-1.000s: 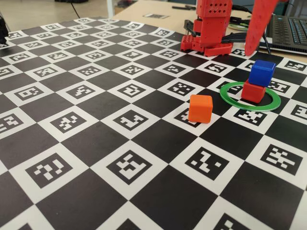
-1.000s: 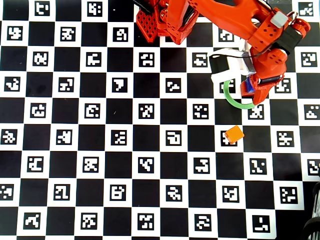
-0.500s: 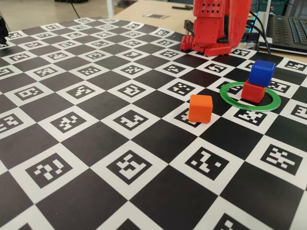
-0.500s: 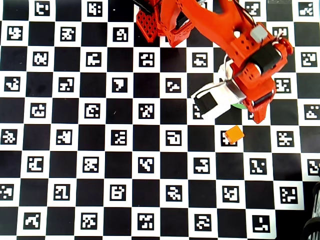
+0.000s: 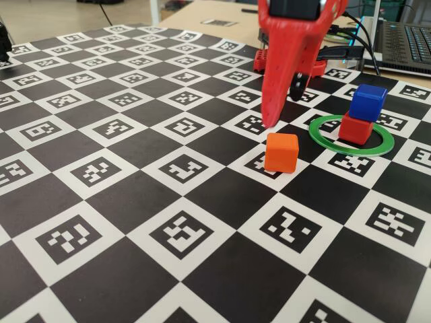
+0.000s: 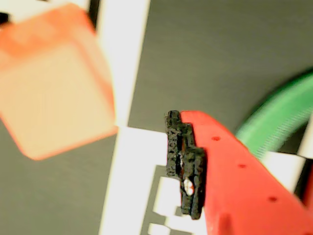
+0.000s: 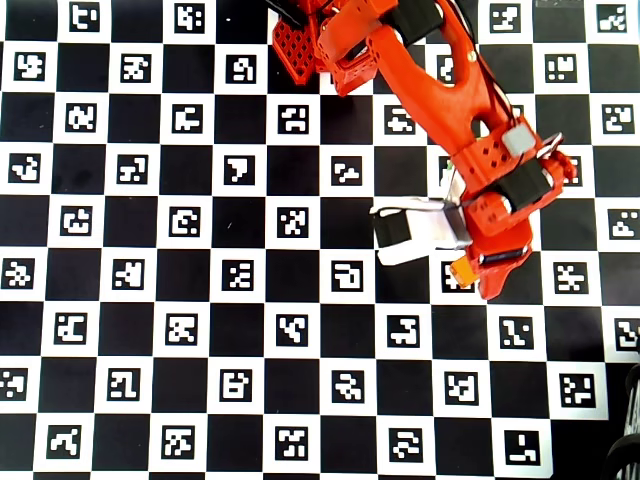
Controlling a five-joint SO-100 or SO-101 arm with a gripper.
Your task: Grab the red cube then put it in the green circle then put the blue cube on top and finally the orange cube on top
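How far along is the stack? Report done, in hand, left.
Done: red cube sits inside the green circle with the blue cube on top. In hand: nothing; the open gripper hangs above the orange cube. Left: grasp it and place it on the blue.

Checkerboard mat (image 5: 202, 195) carries the orange cube (image 5: 281, 152), green circle (image 5: 323, 143) and, inside it, red cube (image 5: 355, 128)

— What sort of room is this?
— A lab or office workspace. A checkerboard mat (image 5: 135, 202) printed with coded calibration markers covers the table, and an open laptop (image 5: 404, 40) with trailing cables (image 5: 350, 50) sits at its far right corner.
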